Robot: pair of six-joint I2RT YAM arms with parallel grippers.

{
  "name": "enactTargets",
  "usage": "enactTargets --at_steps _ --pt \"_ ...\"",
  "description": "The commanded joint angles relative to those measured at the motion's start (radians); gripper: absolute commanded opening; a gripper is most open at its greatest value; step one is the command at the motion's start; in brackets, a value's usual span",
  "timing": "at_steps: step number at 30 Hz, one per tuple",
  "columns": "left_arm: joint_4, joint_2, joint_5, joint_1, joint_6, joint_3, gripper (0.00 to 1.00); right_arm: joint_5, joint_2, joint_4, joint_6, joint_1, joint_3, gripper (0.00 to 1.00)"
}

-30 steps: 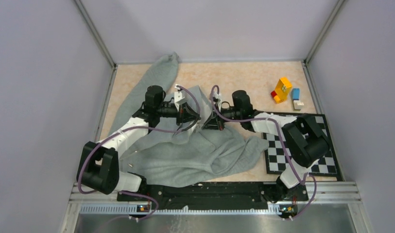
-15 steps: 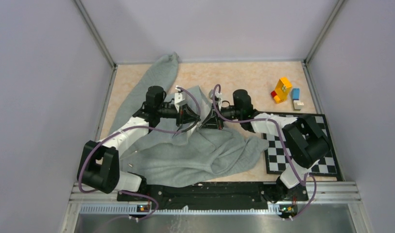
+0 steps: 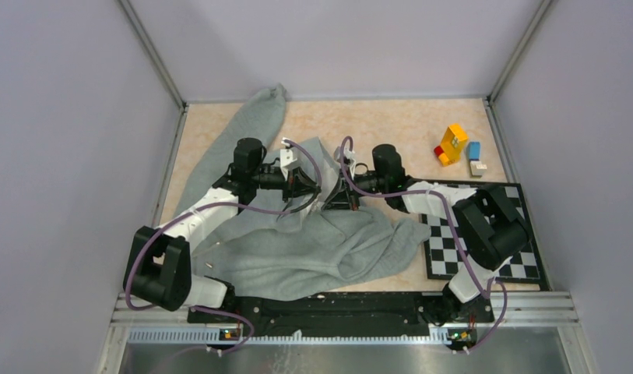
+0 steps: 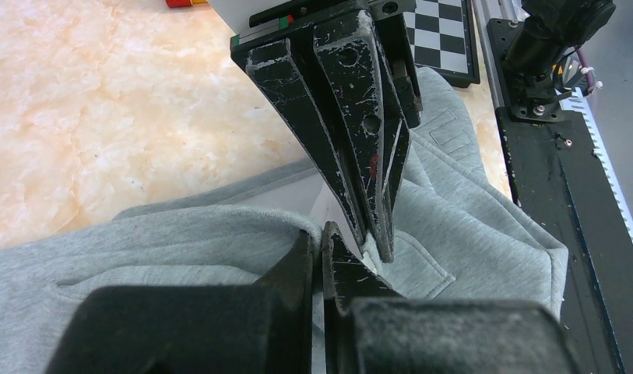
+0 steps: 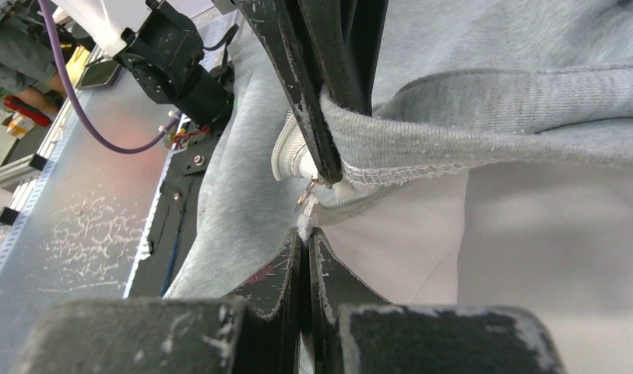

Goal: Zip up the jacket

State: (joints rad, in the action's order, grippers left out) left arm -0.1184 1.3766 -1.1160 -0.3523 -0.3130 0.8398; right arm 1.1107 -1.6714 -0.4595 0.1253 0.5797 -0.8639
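Observation:
The light grey jacket (image 3: 297,249) lies rumpled across the table's left and middle, one sleeve reaching the far left corner. My two grippers meet tip to tip over its centre. The left gripper (image 3: 314,189) is shut on a folded grey edge with white lining behind it (image 4: 321,231). The right gripper (image 3: 334,196) is shut on the zipper edge (image 5: 307,234), just below a small metal zipper piece (image 5: 307,193). In the left wrist view the right gripper's fingers (image 4: 352,140) come down from above. In the right wrist view the left gripper's fingers (image 5: 313,117) pinch the grey hem.
A black-and-white chessboard (image 3: 484,234) lies at the right, partly under the right arm. Orange and yellow toy blocks (image 3: 451,145) and a blue and white block (image 3: 475,157) stand at the far right. Grey walls enclose the table; a metal rail (image 3: 344,333) runs along the near edge.
Almost nothing: the right gripper has edged slightly up and away from the left one. Both stay shut on the jacket.

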Motion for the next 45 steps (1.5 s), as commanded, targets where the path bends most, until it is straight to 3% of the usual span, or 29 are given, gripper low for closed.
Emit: enactTargets --at_steps 1,7,24,37,45 --pt "-0.025 -0.027 -0.024 0.002 -0.018 0.027 0.0 0.026 0.027 -0.059 0.003 0.006 -0.021 0.0" --pt "-0.02 -0.012 -0.064 0.002 -0.015 0.031 0.0 0.002 0.007 -0.109 0.063 0.006 -0.03 0.0" --pt "-0.017 -0.024 -0.059 0.003 -0.016 0.033 0.0 0.032 -0.036 -0.047 0.03 0.006 -0.063 0.0" --pt "-0.005 -0.01 -0.081 0.001 -0.019 0.036 0.0 -0.009 -0.016 -0.106 0.066 0.001 -0.04 0.0" --pt "0.001 -0.007 -0.059 0.0 -0.023 0.035 0.0 0.009 0.002 -0.242 0.151 -0.015 0.002 0.0"
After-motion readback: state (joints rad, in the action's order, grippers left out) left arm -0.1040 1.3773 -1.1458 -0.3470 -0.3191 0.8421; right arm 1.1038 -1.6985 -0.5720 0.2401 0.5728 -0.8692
